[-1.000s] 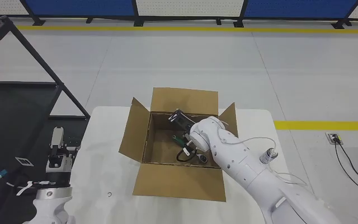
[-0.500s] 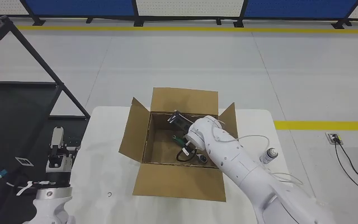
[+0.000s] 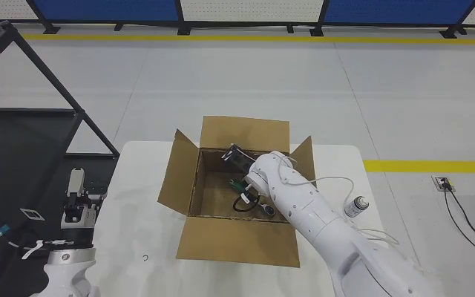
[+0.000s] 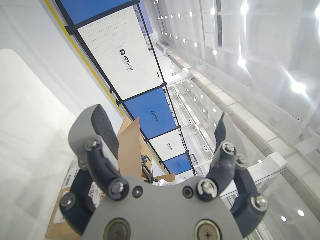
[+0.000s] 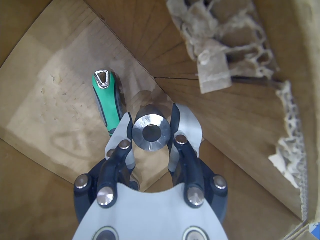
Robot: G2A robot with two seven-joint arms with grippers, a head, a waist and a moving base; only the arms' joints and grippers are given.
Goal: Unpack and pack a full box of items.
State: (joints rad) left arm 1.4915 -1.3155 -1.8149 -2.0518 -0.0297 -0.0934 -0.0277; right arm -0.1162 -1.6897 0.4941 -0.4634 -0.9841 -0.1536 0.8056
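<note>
The right pincer is down inside the box, its two fingers pressed onto the sides of a metal cylinder. The cylinder's long axis runs roughly in line with the fingers. Its flat, bored end faces back toward the wrist and its far end points at the box floor. Whether that far end touches the cardboard cannot be told.

Just beside the cylinder, a green-handled tool lies flat on the box floor. Its long axis is at a clear angle to the cylinder's. Its end with the metal loop points away from the pincer, and its near end is hidden behind one finger. Farther off, torn honeycomb paper hangs against a box wall.

From above, the box stands on the white surface with all four flaps folded outward, and the right arm slants into its right half. A can stands upright on the surface, right of the box and apart from it.

The left pincer is off the surface's left edge, well apart from the box. Its fingers are spread wide with nothing between them, and it points upward at the ceiling.
</note>
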